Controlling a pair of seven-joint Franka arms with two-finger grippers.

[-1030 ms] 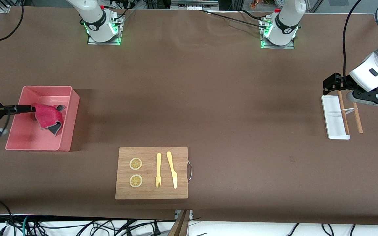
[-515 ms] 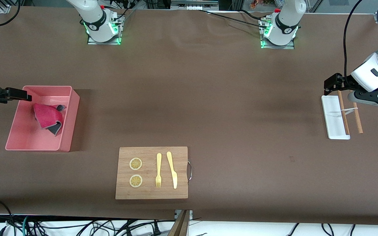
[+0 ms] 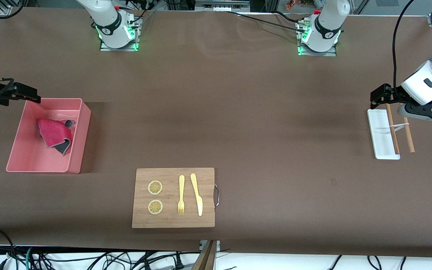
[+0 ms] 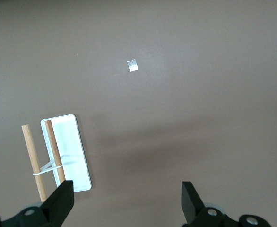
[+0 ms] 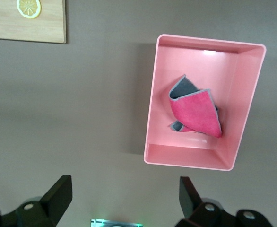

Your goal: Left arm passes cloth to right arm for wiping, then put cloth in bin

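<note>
The crimson-pink cloth (image 3: 55,135) lies crumpled with its grey backing folded up inside the salmon-pink bin (image 3: 28,154), at the right arm's end of the table. In the right wrist view the cloth (image 5: 197,115) rests on the floor of the bin (image 5: 233,90). My right gripper (image 3: 32,98) hangs open and empty over the bare table just outside the bin's rim on the side of the robot bases; the right gripper (image 5: 124,198) holds nothing between its fingers. My left gripper (image 3: 374,98) waits open and empty at the other end, and the left gripper (image 4: 126,203) shows only table between its fingers.
A wooden board (image 3: 173,197) carries two lemon slices (image 3: 155,187), a fork (image 3: 181,194) and a knife (image 3: 197,193), near the front edge. A flat white tray (image 3: 379,131) with two wooden sticks (image 3: 393,129) lies under the left arm. Cables hang along the front edge.
My right gripper has drawn up and away from the cloth, out past the bin's rim; the cloth stays in the bin. The left arm has barely moved.
</note>
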